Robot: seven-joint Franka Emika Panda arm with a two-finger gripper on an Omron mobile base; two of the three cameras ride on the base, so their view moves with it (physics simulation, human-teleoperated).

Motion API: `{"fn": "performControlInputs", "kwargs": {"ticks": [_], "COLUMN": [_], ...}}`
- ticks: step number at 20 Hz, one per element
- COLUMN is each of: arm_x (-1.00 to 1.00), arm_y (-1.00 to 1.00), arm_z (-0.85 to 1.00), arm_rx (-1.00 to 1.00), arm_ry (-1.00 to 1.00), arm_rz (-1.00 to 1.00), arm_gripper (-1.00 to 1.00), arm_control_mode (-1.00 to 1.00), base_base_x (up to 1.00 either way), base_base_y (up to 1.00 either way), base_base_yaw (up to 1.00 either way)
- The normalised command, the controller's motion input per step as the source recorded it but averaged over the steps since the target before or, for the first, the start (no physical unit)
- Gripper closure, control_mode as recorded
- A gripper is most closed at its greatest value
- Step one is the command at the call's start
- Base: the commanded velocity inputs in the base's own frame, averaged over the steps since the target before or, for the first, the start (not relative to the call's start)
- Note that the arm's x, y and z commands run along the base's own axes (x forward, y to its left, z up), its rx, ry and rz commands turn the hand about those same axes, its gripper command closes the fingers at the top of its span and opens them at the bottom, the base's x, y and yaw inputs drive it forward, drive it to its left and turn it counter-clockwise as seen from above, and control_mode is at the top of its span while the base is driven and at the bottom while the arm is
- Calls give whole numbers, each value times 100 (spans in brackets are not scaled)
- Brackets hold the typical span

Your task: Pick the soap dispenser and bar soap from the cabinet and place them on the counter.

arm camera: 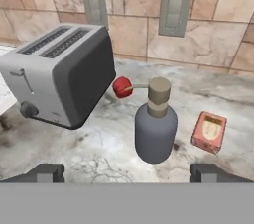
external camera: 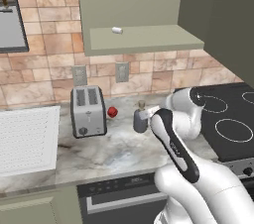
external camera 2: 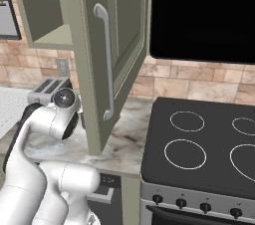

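The sage-green cabinet (external camera: 149,15) hangs open above the bench (external camera: 114,151), its panelled door (external camera 2: 117,45) with the long bar handle (external camera 2: 105,64) swung out toward the stovetop (external camera 2: 204,144). On the cabinet's lower shelf lies a small white cylinder (external camera: 117,30). The marbled bench runs from a white ribbed mat (external camera: 27,139) at its left end to the black stovetop at its right end. Near the back edge, by the tiled wall, stands the toaster (arm camera: 62,79), with a round red ball-like object (arm camera: 121,88) just beside its right side. The soap dispenser (arm camera: 155,129) stands upright on the bench toward the middle, its pump spout pointing at the red ball. The bar soap (arm camera: 210,132) sits on the bench close to the dispenser's right in the hand view, apart from it and seemingly propped at a tilt, though the angle makes that hard to judge. The pincer (arm camera: 127,172) hovers low in front of the dispenser, its tips spread wide and holding nothing.
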Motion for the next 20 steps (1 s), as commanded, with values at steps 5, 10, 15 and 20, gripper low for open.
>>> {"fn": "performControlInputs", "kwargs": {"ticks": [5, 10, 15, 20], "arm_x": [-26, -27, -27, -34], "arm_y": [13, 19, 20, 20], "arm_z": [20, 11, 9, 4], "arm_rx": [-6, -10, -11, -11], "arm_ry": [-4, -6, -8, -14], "arm_rz": [-7, -6, -5, -4], "arm_gripper": [-100, -100, -100, -100], "arm_control_mode": [-100, -100, -100, -100], "base_base_x": [0, 0, 0, 0], "base_base_y": [0, 0, 0, 0], "base_base_yaw": [0, 0, 0, 0]}}
